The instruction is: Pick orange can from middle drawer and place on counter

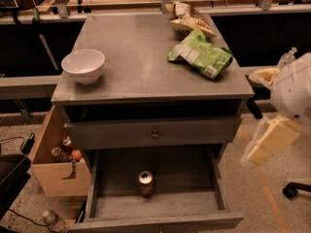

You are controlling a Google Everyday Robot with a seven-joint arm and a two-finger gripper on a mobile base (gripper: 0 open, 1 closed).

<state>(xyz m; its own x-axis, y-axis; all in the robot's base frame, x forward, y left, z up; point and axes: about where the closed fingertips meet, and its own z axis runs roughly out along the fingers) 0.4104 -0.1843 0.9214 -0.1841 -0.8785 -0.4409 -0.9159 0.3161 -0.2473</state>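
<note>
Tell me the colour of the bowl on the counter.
The bowl is white, camera view; hand hangs right of the counter.

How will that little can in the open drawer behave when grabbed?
The orange can stands upright on the flat floor of the middle drawer, so it could tip if nudged high. Its round, metal-looking body is probably stiff but slippery. The claw hangs well to the right of it.

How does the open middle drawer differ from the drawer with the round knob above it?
The middle drawer is pulled out; the knob drawer is shut. The middle drawer shows its floor, with the orange can standing upright on it; the knob drawer's inside is hidden. Both are grey and belong to the same cabinet. The gripper hangs to the right of the cabinet, apart from both.
</note>
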